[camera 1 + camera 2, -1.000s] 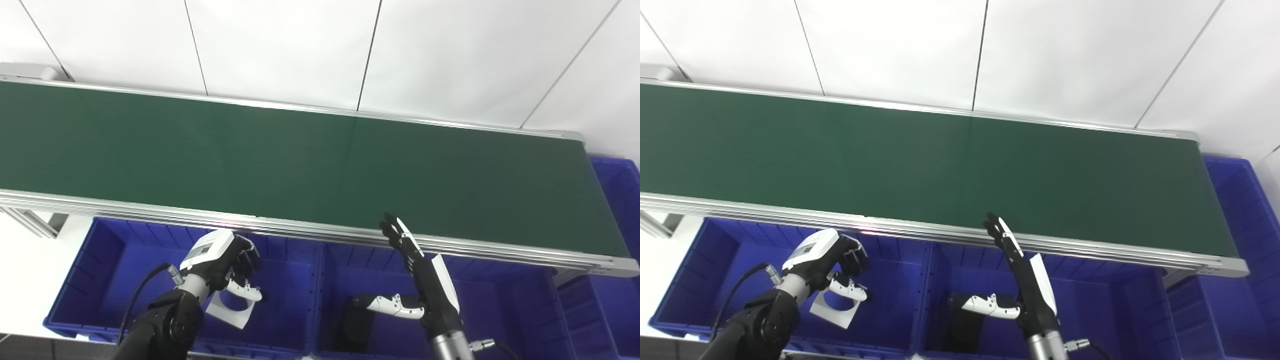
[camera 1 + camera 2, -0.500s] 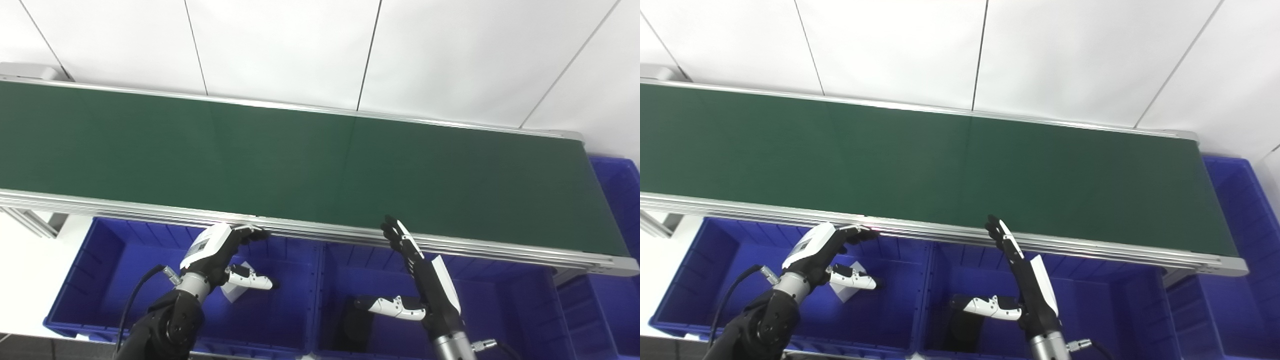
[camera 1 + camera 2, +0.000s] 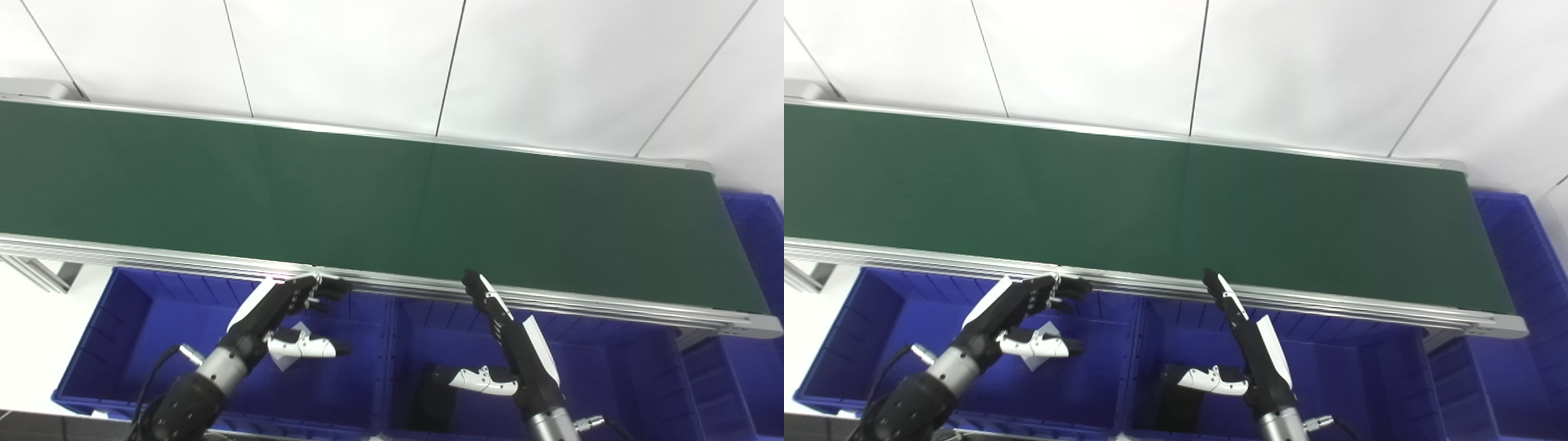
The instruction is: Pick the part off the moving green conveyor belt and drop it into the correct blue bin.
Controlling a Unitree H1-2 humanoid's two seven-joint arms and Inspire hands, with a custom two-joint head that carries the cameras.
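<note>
Two robot hands hover nearest me. The left robot hand is released, fingers spread above the left blue bin, where one white part lies partly hidden beneath it. The right robot hand is likewise spread wide, grasping nothing, over the middle blue bin. A third bin sits at the far right. Beyond, the single green conveyor belt runs bare between its silver rails.
</note>
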